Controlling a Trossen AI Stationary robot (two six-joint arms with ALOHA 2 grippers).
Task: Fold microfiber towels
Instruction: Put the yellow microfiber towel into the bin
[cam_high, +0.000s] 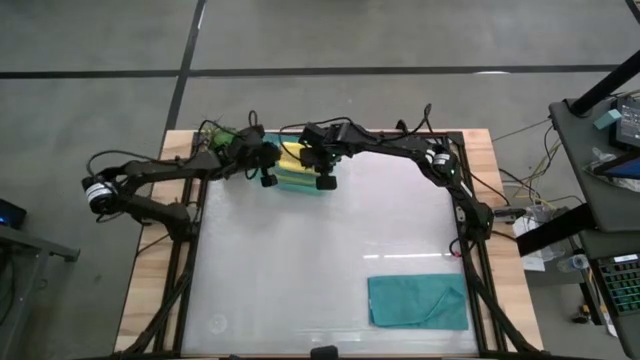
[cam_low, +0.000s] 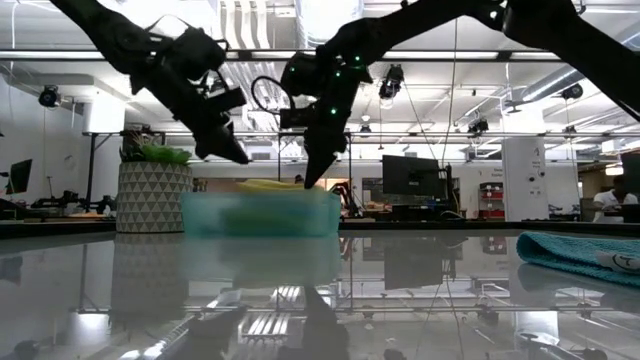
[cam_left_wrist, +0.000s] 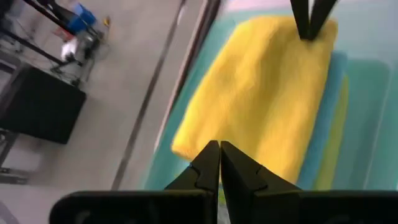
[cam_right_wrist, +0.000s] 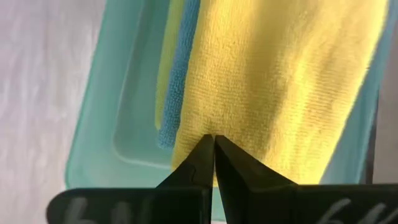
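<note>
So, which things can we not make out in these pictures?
- How many towels lie under the yellow towel in the tray: both wrist views show only layer edges, the top towel covers the rest.
- Low view: the translucent tray wall blurs the stack.
- Teal towel on the table: cut off by the low view's right edge.
- Potted plant: mostly hidden under the left arm in the high view.
</note>
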